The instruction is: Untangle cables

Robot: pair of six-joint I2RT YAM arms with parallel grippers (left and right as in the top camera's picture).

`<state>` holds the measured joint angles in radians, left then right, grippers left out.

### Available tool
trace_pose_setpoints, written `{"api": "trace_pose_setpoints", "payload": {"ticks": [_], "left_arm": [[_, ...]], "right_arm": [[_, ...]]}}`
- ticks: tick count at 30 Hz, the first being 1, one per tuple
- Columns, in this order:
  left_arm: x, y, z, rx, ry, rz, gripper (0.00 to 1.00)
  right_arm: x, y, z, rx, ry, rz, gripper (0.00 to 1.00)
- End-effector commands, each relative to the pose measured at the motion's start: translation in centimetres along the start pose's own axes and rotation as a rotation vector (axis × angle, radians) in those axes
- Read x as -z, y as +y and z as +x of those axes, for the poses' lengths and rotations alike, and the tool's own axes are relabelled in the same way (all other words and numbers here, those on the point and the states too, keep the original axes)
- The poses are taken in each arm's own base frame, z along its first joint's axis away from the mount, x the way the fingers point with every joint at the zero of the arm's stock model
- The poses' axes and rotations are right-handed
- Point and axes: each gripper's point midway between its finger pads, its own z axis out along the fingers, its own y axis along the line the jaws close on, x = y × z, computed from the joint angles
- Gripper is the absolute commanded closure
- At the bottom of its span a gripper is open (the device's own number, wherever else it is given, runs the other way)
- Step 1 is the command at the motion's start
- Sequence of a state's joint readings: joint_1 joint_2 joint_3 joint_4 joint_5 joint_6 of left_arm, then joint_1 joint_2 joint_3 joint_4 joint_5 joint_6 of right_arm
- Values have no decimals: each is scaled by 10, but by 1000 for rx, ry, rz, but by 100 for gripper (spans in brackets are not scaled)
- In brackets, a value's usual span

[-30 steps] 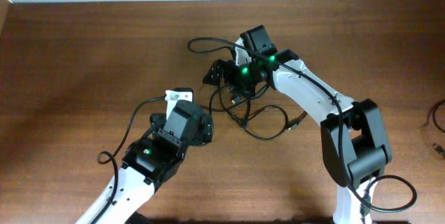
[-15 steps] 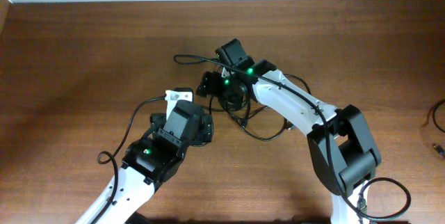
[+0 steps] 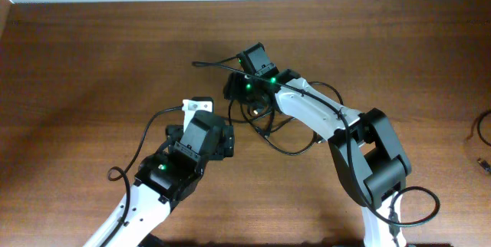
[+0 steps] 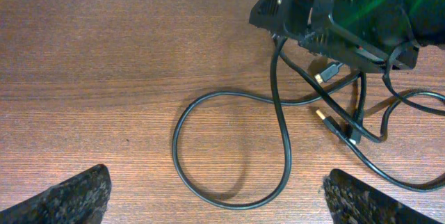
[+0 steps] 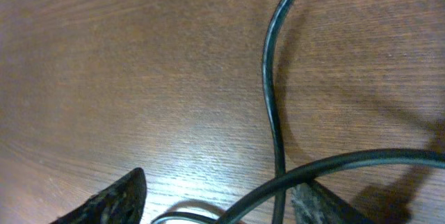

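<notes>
The thin black cables [image 3: 285, 152] lie tangled at mid-table, with my right arm's own wire running out to the upper left [image 3: 203, 64]. In the left wrist view a cable loop [image 4: 229, 151] lies on the wood, with two gold-tipped plugs [image 4: 324, 75] to its right. My left gripper [image 4: 219, 200] is open and empty, just short of that loop. My right gripper [image 3: 244, 100] hangs low over the tangle. In the right wrist view it [image 5: 215, 206] is open, and two cable strands [image 5: 272, 113] cross between its fingers, close to the right one.
The wooden table's far edge [image 3: 153, 2] runs along the top. Another black cord with a plug [image 3: 482, 128] lies at the far right edge. The left arm's own wire [image 3: 116, 174] loops at the lower left.
My right arm has swung left and its gripper now sits further left over the tangle, dragging its own wire left with it. My left arm has not moved.
</notes>
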<state>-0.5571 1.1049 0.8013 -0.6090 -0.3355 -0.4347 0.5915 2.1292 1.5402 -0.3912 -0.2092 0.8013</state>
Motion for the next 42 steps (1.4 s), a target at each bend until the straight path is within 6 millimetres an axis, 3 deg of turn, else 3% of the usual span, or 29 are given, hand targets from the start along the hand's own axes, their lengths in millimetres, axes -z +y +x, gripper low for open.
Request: {"api": "trace_pose_setpoints", "payload": {"ticks": [1,7,10,13,15,17,19,22,24,28,30,31,32,34,38,42], "left_arm": [[2,-1,-1,0,-6,8,1],[2,-1,-1,0,-5,8,1],[2,-1,-1,0,-5,8,1],[2,-1,-1,0,-6,8,1],[2,-1,-1,0,-6,8,1],[2,-1,-1,0,-6,8,1],[2,-1,-1,0,-6,8,1],[2,-1,-1,0,-6,8,1],[2,-1,-1,0,-6,8,1],[2,-1,-1,0,-6,8,1],[2,-1,-1,0,-6,8,1],[2,-1,-1,0,-5,8,1],[2,-1,-1,0,-5,8,1],[2,-1,-1,0,-5,8,1],[2,-1,-1,0,-6,8,1],[2,-1,-1,0,-6,8,1]], "right_arm": [[-2,-1,-1,0,-3,-8,55],[-4,17,28,21,95,-61,56],[-5,16,47,29,144,-29,49],[-5,12,64,37,190,5,50],[-5,10,66,33,199,16,68],[-5,12,67,33,209,5,96],[-4,12,66,32,205,0,96],[23,27,42,37,173,-61,96],[78,37,1,53,79,-87,96],[205,18,-86,-52,-174,-127,96],[285,13,-124,-76,-350,-183,96],[344,16,-143,-70,-482,-225,96],[388,20,-156,-62,-586,-253,96],[449,27,-173,-52,-727,-295,96],[508,36,-188,-34,-919,-300,96],[591,84,-209,-25,-1192,-604,96]]}}
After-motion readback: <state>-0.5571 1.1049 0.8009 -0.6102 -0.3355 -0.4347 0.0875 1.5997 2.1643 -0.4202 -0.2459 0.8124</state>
